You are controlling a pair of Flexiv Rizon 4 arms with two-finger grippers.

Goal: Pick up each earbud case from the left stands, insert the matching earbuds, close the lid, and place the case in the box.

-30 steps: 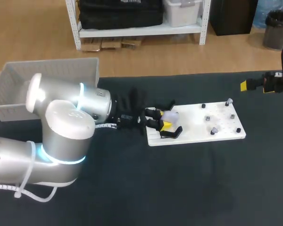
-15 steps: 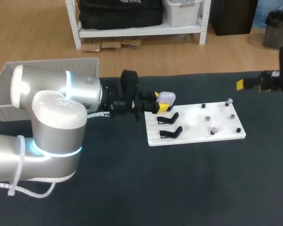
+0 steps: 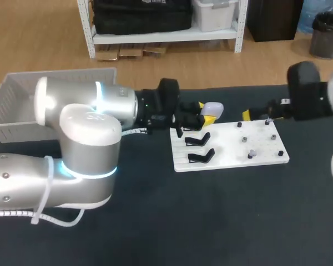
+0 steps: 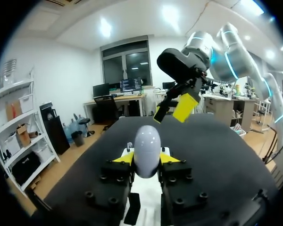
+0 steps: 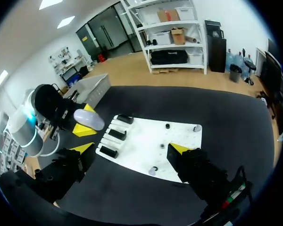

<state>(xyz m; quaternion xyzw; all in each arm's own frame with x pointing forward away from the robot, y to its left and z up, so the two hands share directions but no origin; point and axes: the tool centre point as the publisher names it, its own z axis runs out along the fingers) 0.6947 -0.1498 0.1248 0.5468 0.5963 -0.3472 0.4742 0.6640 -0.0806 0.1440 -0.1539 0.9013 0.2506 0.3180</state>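
My left gripper (image 3: 206,118) is shut on a pale oval earbud case (image 3: 212,108), holding it in the air over the far left corner of the white board (image 3: 227,159). In the left wrist view the case (image 4: 146,149) stands upright between my yellow fingertips (image 4: 124,158). Two black stands (image 3: 198,147) on the board's left side are bare. Small earbuds sit on pegs (image 3: 252,153) on the board's right half. My right gripper (image 3: 256,115) hovers open over the board's far edge, to the right of the case. From the right wrist, the case (image 5: 88,119) is to the left, near the board's left end.
A white mesh basket (image 3: 22,105) stands at the table's far left corner, behind my left arm. Several black pegs (image 3: 281,153) dot the board's right side. Dark tablecloth spreads in front of the board (image 3: 222,216).
My left gripper lifted the case off the stands and carried it up and to the right. My right arm swung in from the far right toward the board's far edge.
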